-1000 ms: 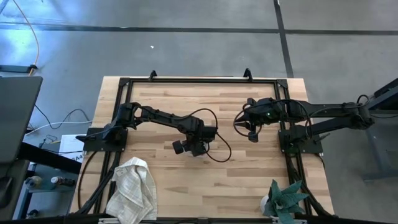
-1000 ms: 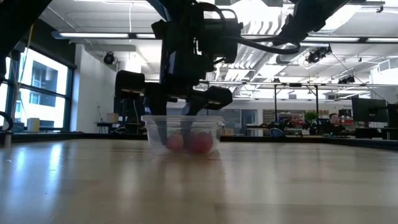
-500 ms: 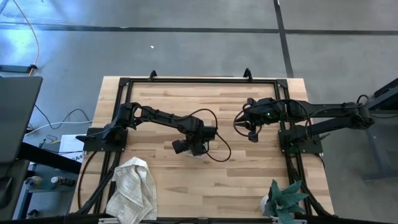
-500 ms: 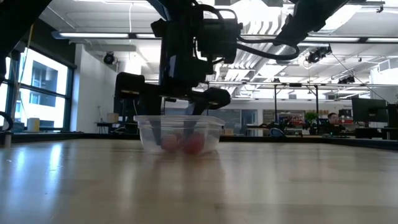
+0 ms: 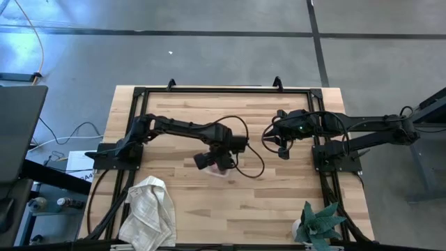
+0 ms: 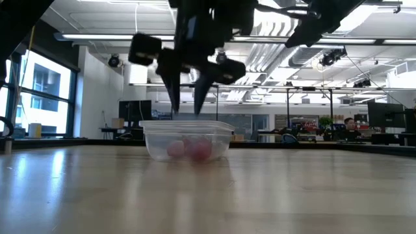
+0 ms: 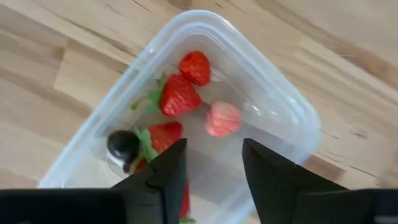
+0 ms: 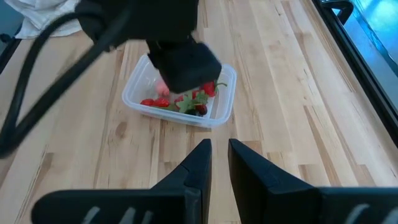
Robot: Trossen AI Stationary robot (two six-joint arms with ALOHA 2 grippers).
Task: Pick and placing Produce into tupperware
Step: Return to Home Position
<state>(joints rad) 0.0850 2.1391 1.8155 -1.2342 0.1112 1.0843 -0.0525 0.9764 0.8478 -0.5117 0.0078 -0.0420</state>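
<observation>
The left gripper [image 6: 188,107] was held directly above the tupperware [image 6: 187,139] mid-surface, its jaws parted and empty; the produce [image 7: 178,94] lay inside, straight below; the right gripper [image 5: 281,148], jaws slightly parted, was parked farther off.

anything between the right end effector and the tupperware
Only bare table between the right end effector and the tupperware, per the right wrist view.
</observation>
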